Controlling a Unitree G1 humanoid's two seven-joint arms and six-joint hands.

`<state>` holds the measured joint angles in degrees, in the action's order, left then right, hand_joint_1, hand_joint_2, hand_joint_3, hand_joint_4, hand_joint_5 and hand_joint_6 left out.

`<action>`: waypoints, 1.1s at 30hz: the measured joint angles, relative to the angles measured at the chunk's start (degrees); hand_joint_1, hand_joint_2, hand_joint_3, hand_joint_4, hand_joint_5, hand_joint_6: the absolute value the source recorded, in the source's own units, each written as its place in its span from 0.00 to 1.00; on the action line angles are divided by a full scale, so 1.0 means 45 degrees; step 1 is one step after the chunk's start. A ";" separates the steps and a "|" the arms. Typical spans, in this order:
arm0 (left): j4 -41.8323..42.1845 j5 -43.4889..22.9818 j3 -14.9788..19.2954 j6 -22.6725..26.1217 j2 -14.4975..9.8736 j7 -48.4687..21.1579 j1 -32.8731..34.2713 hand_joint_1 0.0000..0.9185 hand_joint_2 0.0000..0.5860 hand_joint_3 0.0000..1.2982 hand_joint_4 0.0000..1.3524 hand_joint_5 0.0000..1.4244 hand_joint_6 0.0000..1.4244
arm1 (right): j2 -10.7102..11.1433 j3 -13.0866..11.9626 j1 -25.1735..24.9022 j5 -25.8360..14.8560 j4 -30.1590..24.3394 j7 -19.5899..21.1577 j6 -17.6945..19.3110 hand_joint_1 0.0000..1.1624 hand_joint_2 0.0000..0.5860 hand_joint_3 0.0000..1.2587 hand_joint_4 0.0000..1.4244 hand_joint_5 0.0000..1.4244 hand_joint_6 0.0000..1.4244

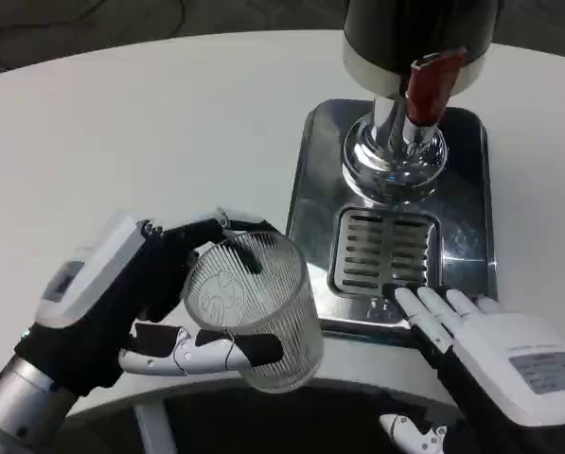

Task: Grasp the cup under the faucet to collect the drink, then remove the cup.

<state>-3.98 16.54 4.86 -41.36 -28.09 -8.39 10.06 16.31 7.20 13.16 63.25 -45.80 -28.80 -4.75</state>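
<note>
The left hand (135,298) grasps the ribbed glass cup (254,307), tilted, above the desk (121,123) and well short of the faucet (432,85). The right hand (481,345) hovers released, fingertips above the drip tray's front edge. Best next: level the cup, carry it rightward and forward, and seat it on the grille beneath the spout.

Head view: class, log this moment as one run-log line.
left hand: holds glass cup, left of drip tray | right hand: fingers above dispenser base | cup not yet under faucet
</note>
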 measured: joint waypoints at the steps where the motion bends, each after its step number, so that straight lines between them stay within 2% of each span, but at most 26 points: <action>1: -0.0096 0.0056 0.0011 -0.0031 -0.0003 0.0053 0.0107 0.44 0.29 0.82 0.91 1.00 1.00 | -0.0001 -0.0010 0.0020 -0.0009 -0.0004 -0.0001 -0.0008 0.18 0.71 0.01 0.00 0.00 0.00; 10: -0.1419 0.1019 0.0139 -0.0167 -0.0142 0.0740 0.1379 0.44 0.29 0.82 0.91 1.00 1.00 | -0.0003 -0.0246 0.0247 -0.0161 -0.0326 -0.0004 -0.0033 0.18 0.71 0.01 0.00 0.00 0.00; 15: -0.2831 0.1913 0.0029 -0.0339 -0.0429 0.1328 0.2759 0.44 0.29 0.82 0.91 1.00 1.00 | 0.0004 -0.0509 0.0499 -0.0399 -0.0412 -0.0004 -0.0032 0.18 0.71 0.01 0.00 0.00 0.00; 19: -0.3646 0.2294 -0.0286 -0.0426 -0.0504 0.1899 0.3693 0.44 0.29 0.82 0.91 1.00 1.00 | 0.0017 -0.0624 0.0607 -0.0522 -0.0421 -0.0003 -0.0029 0.18 0.71 0.01 0.00 0.00 0.00; 26: -0.5296 0.3365 -0.1301 -0.0587 -0.0471 0.3021 0.5112 0.44 0.29 0.82 0.91 1.00 1.00 | 0.0052 -0.0920 0.0770 -0.0710 -0.0480 -0.0003 -0.0016 0.18 0.71 0.01 0.00 0.00 0.00; 33: -0.6125 0.3904 -0.2078 -0.0523 -0.0150 0.3854 0.5911 0.44 0.29 0.82 0.90 1.00 1.00 | 0.0052 -0.1017 0.1142 -0.0889 -0.0875 0.0000 0.0023 0.18 0.71 0.02 0.00 0.00 0.00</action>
<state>-31.55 34.11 -4.49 -43.72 -28.76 8.95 36.66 16.55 2.62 18.30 59.25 -49.73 -28.80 -4.65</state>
